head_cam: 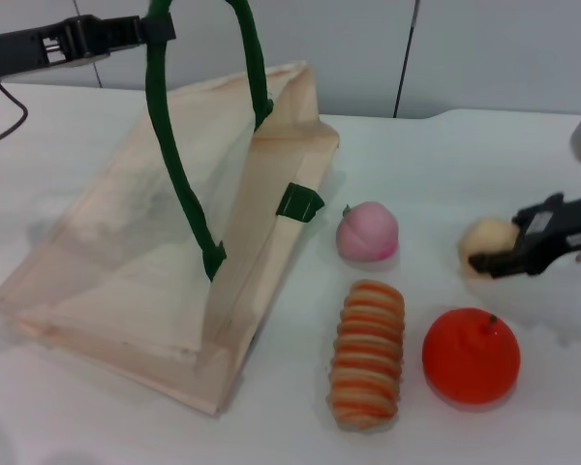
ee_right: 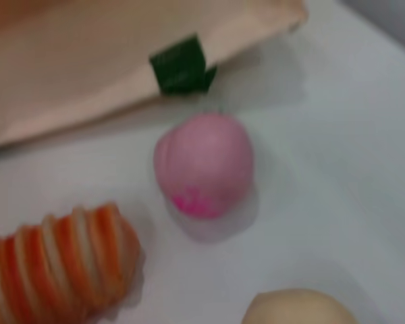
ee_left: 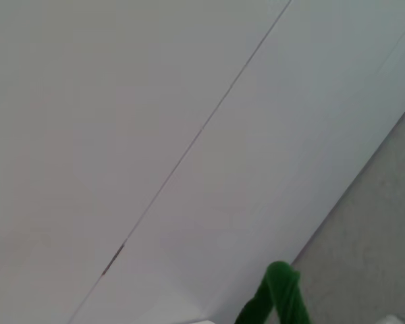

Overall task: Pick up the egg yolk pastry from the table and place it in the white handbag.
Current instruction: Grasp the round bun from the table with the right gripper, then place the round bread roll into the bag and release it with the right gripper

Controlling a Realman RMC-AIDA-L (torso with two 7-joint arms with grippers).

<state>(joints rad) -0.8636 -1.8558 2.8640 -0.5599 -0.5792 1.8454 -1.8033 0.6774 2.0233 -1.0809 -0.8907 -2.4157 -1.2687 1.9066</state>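
Right gripper (head_cam: 496, 258) sat against egg yolk pastry (head_cam: 487, 242), grip state and any lift off table (head_cam: 436, 165) unclear. Left gripper (head_cam: 155, 27) clamped green handle (head_cam: 174, 145) (white handbag (head_cam: 145, 242) mouth lifted).

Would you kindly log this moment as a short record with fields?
target: small round cream-beige egg yolk pastry, at the right gripper, right of the pink peach-shaped ball
right gripper: at the pastry, fingers alongside it, grip state unclear
left gripper: raised, holding up a dark green handle
destination: large cream fabric handbag, propped open
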